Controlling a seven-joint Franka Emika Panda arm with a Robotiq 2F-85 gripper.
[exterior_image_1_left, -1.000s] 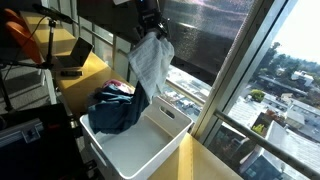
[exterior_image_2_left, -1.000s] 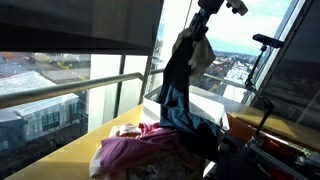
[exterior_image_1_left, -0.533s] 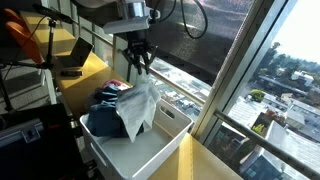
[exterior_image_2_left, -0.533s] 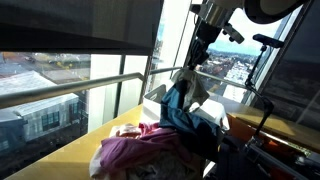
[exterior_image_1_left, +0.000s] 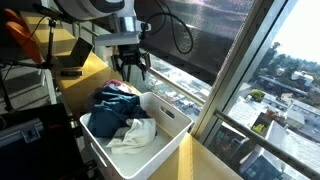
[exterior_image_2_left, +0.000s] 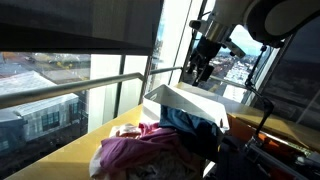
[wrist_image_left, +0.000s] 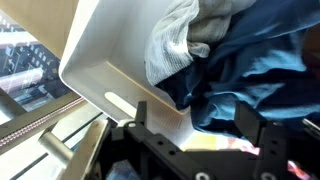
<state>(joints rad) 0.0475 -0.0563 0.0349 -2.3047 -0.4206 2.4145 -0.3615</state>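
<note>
My gripper (exterior_image_1_left: 130, 70) hangs open and empty just above the far rim of a white plastic bin (exterior_image_1_left: 160, 150). Inside the bin a pale grey cloth (exterior_image_1_left: 133, 132) lies crumpled beside a dark blue garment (exterior_image_1_left: 112, 108). In the wrist view the fingers (wrist_image_left: 141, 117) stand wide apart over the blue garment (wrist_image_left: 250, 70), with the grey cloth (wrist_image_left: 178, 38) and the bin's rim (wrist_image_left: 85, 70) beyond. Nothing is between the fingers. In an exterior view my gripper (exterior_image_2_left: 203, 72) shows above the bin (exterior_image_2_left: 185, 97), and the blue garment (exterior_image_2_left: 190, 122) spills over its edge.
A pink cloth (exterior_image_2_left: 140, 148) lies on the yellow table (exterior_image_2_left: 90, 150) in front of the bin. A laptop (exterior_image_1_left: 72, 55) sits on the table behind it. Large windows with a railing (exterior_image_1_left: 240, 130) run close along one side. A stand (exterior_image_2_left: 266, 45) rises near the bin.
A second ago my gripper held the grey cloth high above the bin. It came down and opened, and the cloth now lies in the bin.
</note>
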